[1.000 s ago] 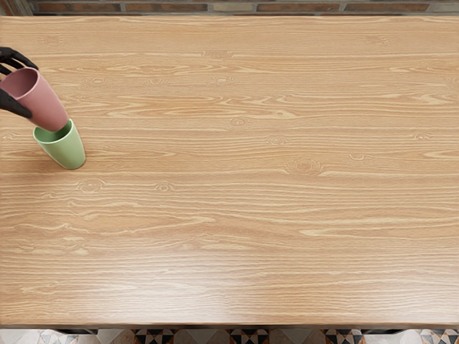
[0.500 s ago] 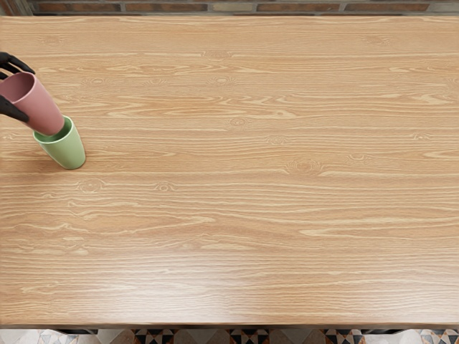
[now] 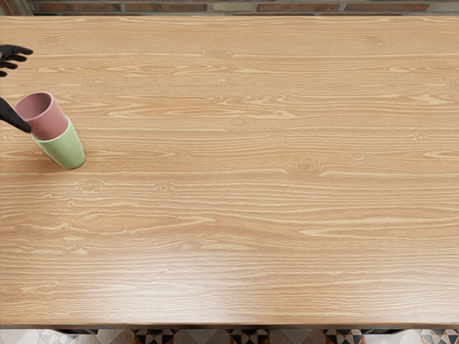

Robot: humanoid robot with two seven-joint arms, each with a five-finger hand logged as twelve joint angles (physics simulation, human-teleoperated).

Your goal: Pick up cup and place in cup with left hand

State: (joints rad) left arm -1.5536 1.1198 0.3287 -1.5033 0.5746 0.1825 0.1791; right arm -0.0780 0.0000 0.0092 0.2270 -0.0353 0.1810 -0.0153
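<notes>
My left hand point(image 3: 26, 89) reaches in at the picture's left edge, fingers spread, with the thumb at the near left side of the pink cup point(image 3: 51, 123) and the other fingers above and clear of it. The pink cup sits inside the green cup point(image 3: 67, 149), its upper part standing out above the green rim. The green cup rests on the table near the left edge. Whether the thumb touches the pink cup, I cannot tell.
The wooden table point(image 3: 237, 193) fills most of the view. A brick wall point(image 3: 301, 7) shows beyond its far edge, and patterned floor tiles point(image 3: 251, 336) show below its near edge.
The pink cup has dropped from above the green cup down into it. My left hand has let go, its fingers opening away. The green cup has stayed put.
</notes>
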